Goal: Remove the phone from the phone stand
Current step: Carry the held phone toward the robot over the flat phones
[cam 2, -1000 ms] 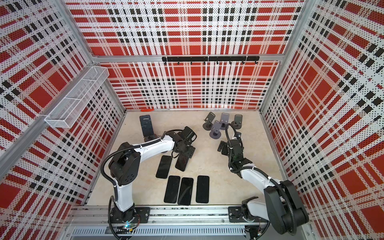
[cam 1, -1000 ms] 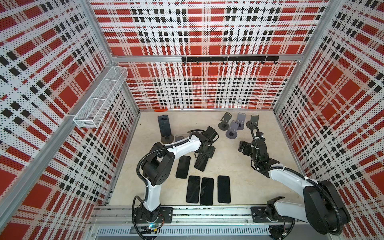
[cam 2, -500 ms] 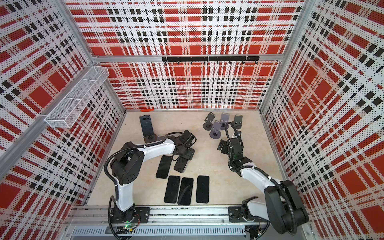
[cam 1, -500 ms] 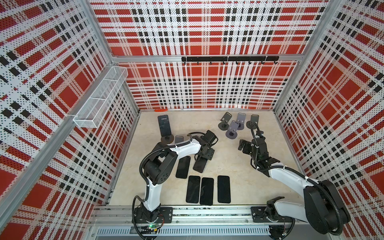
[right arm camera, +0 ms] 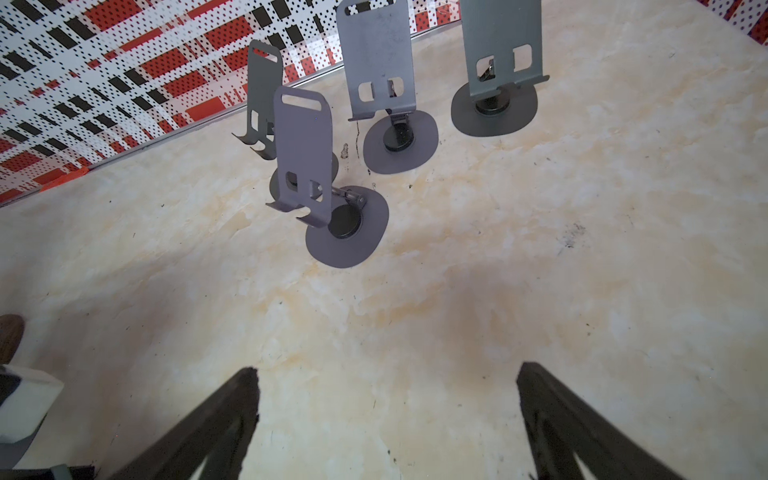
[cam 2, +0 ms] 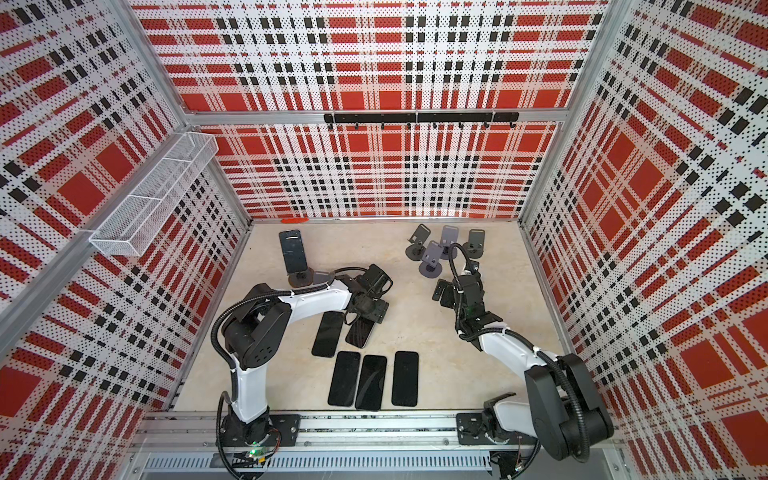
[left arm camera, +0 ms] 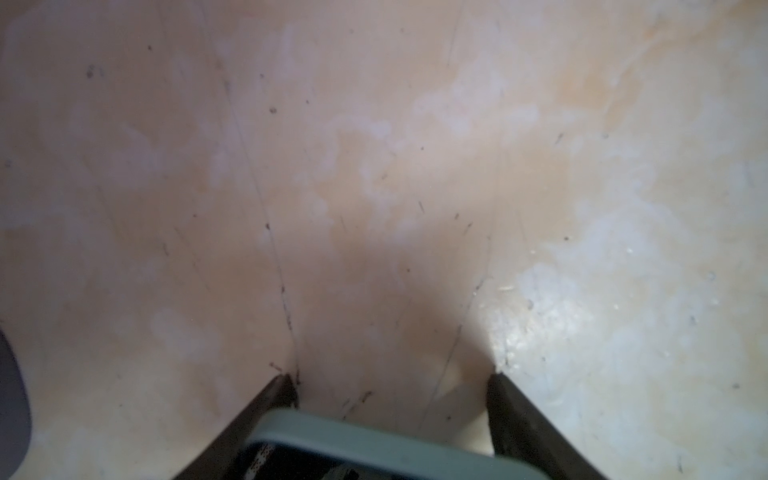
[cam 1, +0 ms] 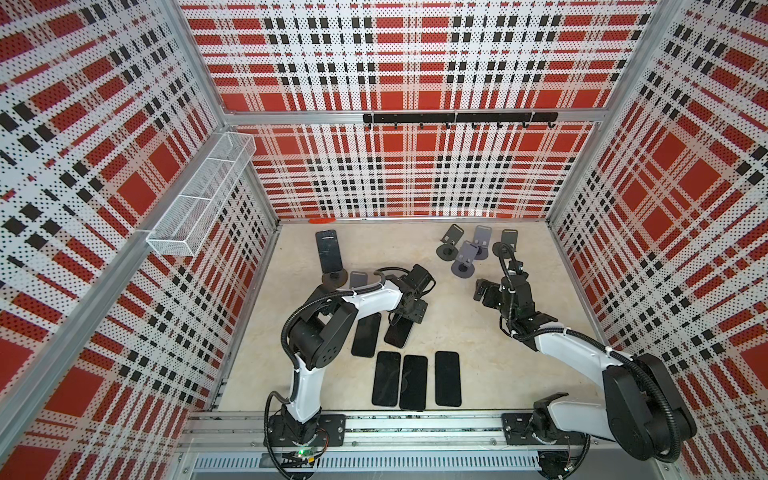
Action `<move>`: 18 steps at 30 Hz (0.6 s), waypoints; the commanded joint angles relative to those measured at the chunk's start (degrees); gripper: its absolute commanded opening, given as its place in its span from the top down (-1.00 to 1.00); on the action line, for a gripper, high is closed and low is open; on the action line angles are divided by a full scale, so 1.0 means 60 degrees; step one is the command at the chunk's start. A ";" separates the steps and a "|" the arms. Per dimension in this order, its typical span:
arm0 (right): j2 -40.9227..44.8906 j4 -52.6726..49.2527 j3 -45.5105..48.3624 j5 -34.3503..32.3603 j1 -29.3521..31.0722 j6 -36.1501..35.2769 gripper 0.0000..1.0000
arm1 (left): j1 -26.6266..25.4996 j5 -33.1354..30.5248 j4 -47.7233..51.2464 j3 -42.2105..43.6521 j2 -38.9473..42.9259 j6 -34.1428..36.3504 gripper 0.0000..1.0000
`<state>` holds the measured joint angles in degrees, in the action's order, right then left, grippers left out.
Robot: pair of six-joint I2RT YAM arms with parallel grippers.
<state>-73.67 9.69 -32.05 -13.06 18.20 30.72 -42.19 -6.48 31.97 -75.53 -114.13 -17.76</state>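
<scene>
My left gripper [cam 1: 406,319] is shut on a dark phone [cam 1: 398,331] in a grey-green case. It holds the phone low over the table, slanted, next to a flat phone [cam 1: 366,334]. In the left wrist view the phone's edge [left arm camera: 374,440] lies between the fingers of the left gripper [left arm camera: 390,378]. Behind the left arm stands an empty phone stand [cam 1: 357,278]. At the back left another phone [cam 1: 329,251] leans on its own stand [cam 1: 334,277]. My right gripper [cam 1: 484,291] hangs open and empty over bare table; the right wrist view shows the right gripper [right arm camera: 386,374] wide apart.
Three more phones [cam 1: 413,382] lie flat in a row near the front rail. Several empty stands [cam 1: 463,259] cluster at the back right, just beyond the right gripper. A wire basket [cam 1: 199,195] hangs on the left wall and a hook rail [cam 1: 457,118] on the back wall.
The left gripper has sunk a little toward the table with the phone, which now lies lower and flatter beside the other phones. The right arm has stayed still.
</scene>
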 commanded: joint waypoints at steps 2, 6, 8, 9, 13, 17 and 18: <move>-0.0085 0.0106 -0.0196 0.0119 -0.0072 -0.0074 -1.00 | -0.0043 -0.0025 -0.0251 0.0203 -0.0428 -0.0001 -0.38; -0.0110 0.0135 -0.0182 0.0140 -0.0063 -0.0037 -1.00 | -0.0028 -0.0059 -0.0292 0.0197 -0.0525 0.0031 -0.41; -0.0100 0.0113 -0.0180 0.0130 -0.0061 -0.0037 -1.00 | -0.0028 -0.0018 -0.0278 0.0173 -0.0550 0.0059 -0.43; -0.0086 0.0107 -0.0180 0.0129 -0.0063 -0.0037 -1.00 | -0.0028 0.0009 -0.0258 0.0154 -0.0565 0.0067 -0.44; -0.0005 0.0095 -0.0159 0.0097 -0.0063 -0.0033 -1.00 | -0.0028 0.0048 -0.0230 0.0173 -0.0580 0.0061 -0.47; 0.0017 0.0070 -0.0144 0.0059 -0.0059 -0.0021 -1.00 | 0.0000 0.0041 -0.0216 0.0188 -0.0549 0.0060 -0.49; 0.0018 0.0064 -0.0137 0.0060 -0.0063 -0.0011 -1.00 | 0.0001 0.0013 -0.0215 0.0195 -0.0549 0.0059 -0.49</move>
<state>-74.00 9.69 -32.05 -12.45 18.20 30.74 -42.19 -6.76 30.22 -75.50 -114.50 -17.69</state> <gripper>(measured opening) 0.999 0.747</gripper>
